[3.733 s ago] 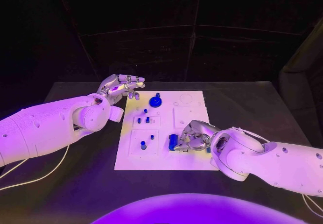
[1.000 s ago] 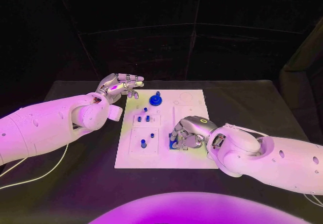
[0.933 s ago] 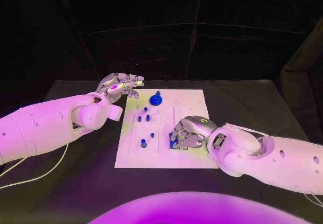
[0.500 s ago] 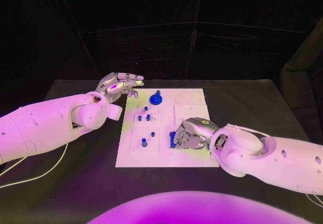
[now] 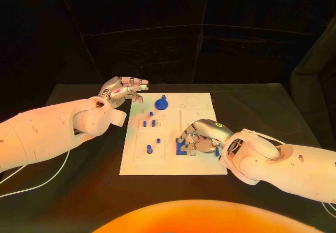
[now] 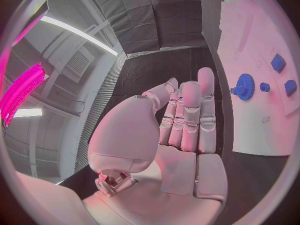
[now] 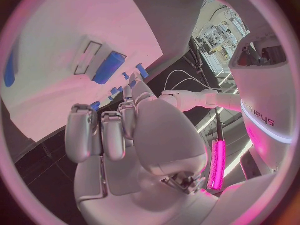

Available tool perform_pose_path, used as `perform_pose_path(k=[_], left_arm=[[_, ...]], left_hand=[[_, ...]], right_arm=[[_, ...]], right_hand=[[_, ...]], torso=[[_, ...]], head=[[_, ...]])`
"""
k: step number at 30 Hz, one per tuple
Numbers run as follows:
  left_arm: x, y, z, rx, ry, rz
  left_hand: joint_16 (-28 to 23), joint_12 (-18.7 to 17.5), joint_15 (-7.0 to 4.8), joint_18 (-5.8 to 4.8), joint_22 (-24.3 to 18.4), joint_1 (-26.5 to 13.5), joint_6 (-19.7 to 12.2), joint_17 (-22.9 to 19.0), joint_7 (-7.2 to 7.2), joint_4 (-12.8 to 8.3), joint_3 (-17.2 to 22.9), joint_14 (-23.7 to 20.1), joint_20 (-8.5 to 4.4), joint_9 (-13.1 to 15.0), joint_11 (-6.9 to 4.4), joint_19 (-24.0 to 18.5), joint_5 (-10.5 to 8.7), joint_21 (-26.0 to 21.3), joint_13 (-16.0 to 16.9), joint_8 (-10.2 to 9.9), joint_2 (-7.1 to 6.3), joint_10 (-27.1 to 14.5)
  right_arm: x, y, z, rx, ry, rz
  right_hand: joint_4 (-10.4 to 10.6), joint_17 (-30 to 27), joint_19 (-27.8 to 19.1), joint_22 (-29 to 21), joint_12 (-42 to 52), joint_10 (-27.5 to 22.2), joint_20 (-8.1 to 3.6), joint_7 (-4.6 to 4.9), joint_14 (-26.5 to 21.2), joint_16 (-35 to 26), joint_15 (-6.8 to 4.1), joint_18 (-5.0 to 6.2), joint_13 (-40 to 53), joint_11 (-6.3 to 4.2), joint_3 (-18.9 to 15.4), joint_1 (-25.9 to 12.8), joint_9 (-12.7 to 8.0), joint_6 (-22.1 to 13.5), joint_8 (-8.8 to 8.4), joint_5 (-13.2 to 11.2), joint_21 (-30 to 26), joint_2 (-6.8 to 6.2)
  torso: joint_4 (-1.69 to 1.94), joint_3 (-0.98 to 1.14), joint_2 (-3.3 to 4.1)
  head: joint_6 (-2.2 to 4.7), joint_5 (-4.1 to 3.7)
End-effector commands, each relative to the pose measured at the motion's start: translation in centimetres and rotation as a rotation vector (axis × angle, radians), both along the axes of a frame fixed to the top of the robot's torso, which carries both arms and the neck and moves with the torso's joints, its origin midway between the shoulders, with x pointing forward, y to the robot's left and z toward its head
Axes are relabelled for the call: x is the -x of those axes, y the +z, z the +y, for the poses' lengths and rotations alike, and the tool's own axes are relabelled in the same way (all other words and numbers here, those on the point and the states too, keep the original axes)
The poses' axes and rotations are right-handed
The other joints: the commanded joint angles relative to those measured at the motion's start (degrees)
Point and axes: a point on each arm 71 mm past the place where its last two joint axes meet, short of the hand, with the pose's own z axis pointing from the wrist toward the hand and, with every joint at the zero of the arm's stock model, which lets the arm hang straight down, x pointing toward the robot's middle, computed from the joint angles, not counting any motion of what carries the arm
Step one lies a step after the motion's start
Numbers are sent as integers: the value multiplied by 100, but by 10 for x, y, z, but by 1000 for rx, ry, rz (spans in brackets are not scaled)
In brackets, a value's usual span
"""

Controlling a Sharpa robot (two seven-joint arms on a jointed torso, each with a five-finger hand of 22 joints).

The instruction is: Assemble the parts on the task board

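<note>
Head view: the black table (image 5: 280, 104) carries the white task board (image 5: 199, 162) at its middle, and my two arms reach in over it. My left hand (image 5: 125, 90) hovers just off the board's far left corner, fingers together and loosely curled, holding nothing; the left wrist view shows the same empty palm. My right hand (image 5: 201, 138) sits low over the board's near right part, fingers curled above a blue block (image 5: 183, 147), clear of it. I neither grip it nor press on it, since most of it shows clear of my fingers.

Smaller parts are spread across the board: a blue gear (image 5: 161, 103) with a knob near the far edge, small blue pegs (image 5: 148, 124) in the middle left recess, and a blue pin (image 5: 149, 149) in the near left recess.

I judge the step in hand to be moving my right hand away from the blue block. The next move is likely to reach for the blue piece at the board's right edge.

Against the picture from half a second ago, my right hand has edged a little toward the board's right edge and more of the block shows beside my fingers. My left hand has stayed put.
</note>
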Motion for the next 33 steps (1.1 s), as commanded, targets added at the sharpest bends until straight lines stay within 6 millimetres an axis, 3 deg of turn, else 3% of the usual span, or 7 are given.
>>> perform_pose_path(k=[1,8,12,15,19,24,33], left_arm=[[0,1,-1,9,-9,-4],[1,2,-1,10,-9,-5],[1,1,0,10,-10,-4],[2,1,0,10,-11,-4],[2,1,-1,11,-14,-4],[3,1,-1,12,-16,-3],[4,0,0,11,-16,-1]], left_hand=[[-36,17,-7,39,-5,39,-28,-6,-8,-25,1,-46,19,4,17,-38,19,-19,7,20,17,-39],[-36,26,-8,39,-4,44,-33,-12,-6,-34,3,-49,19,4,18,-39,19,-18,6,28,18,-44],[-37,28,-7,39,-4,39,-34,-17,-5,-34,1,-51,19,4,19,-39,18,-18,6,30,16,-46],[-37,28,-7,39,-4,39,-34,-17,-5,-34,1,-51,19,4,19,-39,18,-18,6,30,16,-46],[-37,28,-7,39,-4,39,-34,-17,-5,-34,1,-51,19,4,19,-39,18,-18,6,30,16,-46],[-37,33,-5,38,-4,30,-37,-20,-3,-32,-4,-52,20,4,22,-40,17,-18,6,34,12,-48],[-36,35,-5,38,-4,26,-38,-19,-2,-31,-7,-52,20,4,22,-40,17,-18,6,36,11,-50]], right_arm=[[-1,7,-14,-119,-81,8],[-6,6,-63,-56,-260,77],[-4,5,-87,32,-338,104],[-4,2,-95,90,-371,140],[-3,-4,-103,171,-411,191],[-4,-9,-108,248,-442,220],[-4,-14,-107,331,-445,239]], right_hand=[[54,734,3,-17,-76,8,42,17,444,-10,54,-75,-1609,40,-2,-158,-23,-3,-57,67,5,-54],[293,696,-5,-39,-121,-8,65,3,436,-35,63,-67,-1631,39,-142,-534,-67,95,-132,695,-4,-166],[389,656,-9,-48,-202,-43,60,-5,428,-61,57,-65,-1687,35,-266,-694,-74,144,-131,721,-9,-288],[480,649,-13,-56,-207,-39,54,-31,427,-68,44,-62,-1689,17,-384,-820,-66,210,-107,832,-14,-364],[654,611,-21,-79,-234,-39,32,-78,419,-96,14,-57,-1706,-19,-601,-1002,-37,308,-56,987,-29,-444],[890,582,-26,-100,-269,-45,-3,-131,414,-121,-24,-54,-1725,-62,-842,-1165,44,393,25,998,-45,-492],[1123,560,-26,-116,-299,-51,-45,-199,412,-144,-70,-52,-1737,-116,-1065,-1196,219,495,171,930,-62,-573]], torso=[[-7,-3,-6],[-31,1,-3],[-40,8,5],[-35,-6,8],[-40,8,10],[-36,2,7],[-24,-5,1]], head=[[14,-29],[29,-94],[47,-148],[54,-192],[61,-230],[53,-318],[54,-338]])
